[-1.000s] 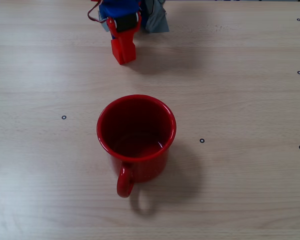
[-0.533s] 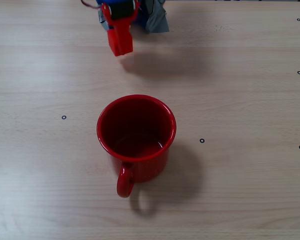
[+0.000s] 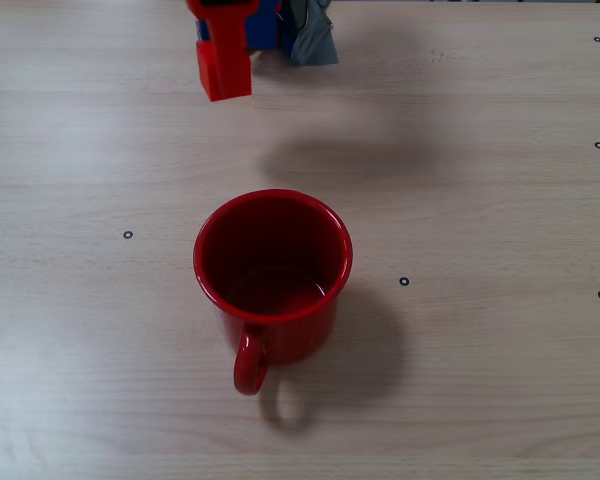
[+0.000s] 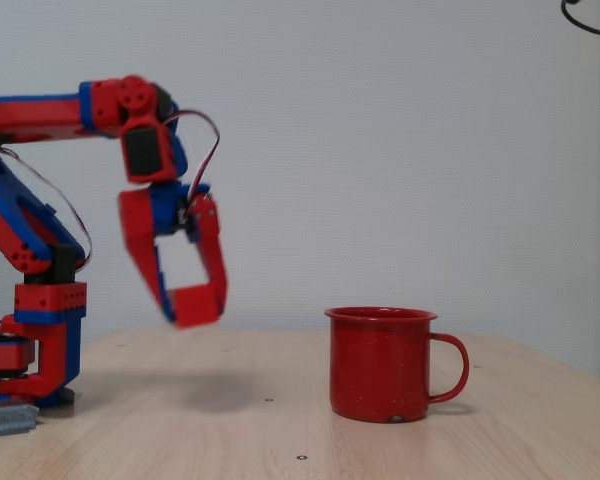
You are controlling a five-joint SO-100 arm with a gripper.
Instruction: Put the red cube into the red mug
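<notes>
The red mug [image 3: 272,276] stands upright in the middle of the table, its handle toward the near edge; from the side the red mug [image 4: 383,364] has its handle to the right. Its inside looks empty from above. The red cube [image 4: 195,305] hangs well above the table, left of the mug, pinched between the two red fingers. My gripper [image 4: 192,306] is shut on it. From above, the red cube [image 3: 223,69] shows at the far side of the table, beyond the mug, under my gripper [image 3: 223,62].
The arm's red and blue base [image 4: 38,330] sits at the table's far end, with a grey clamp [image 3: 311,38] beside it. Small black ring marks [image 3: 404,281] dot the wooden table [image 3: 480,200].
The gripper has lifted off the table with the red cube in it, rising and shifting slightly left in the overhead view. The mug has not moved.
</notes>
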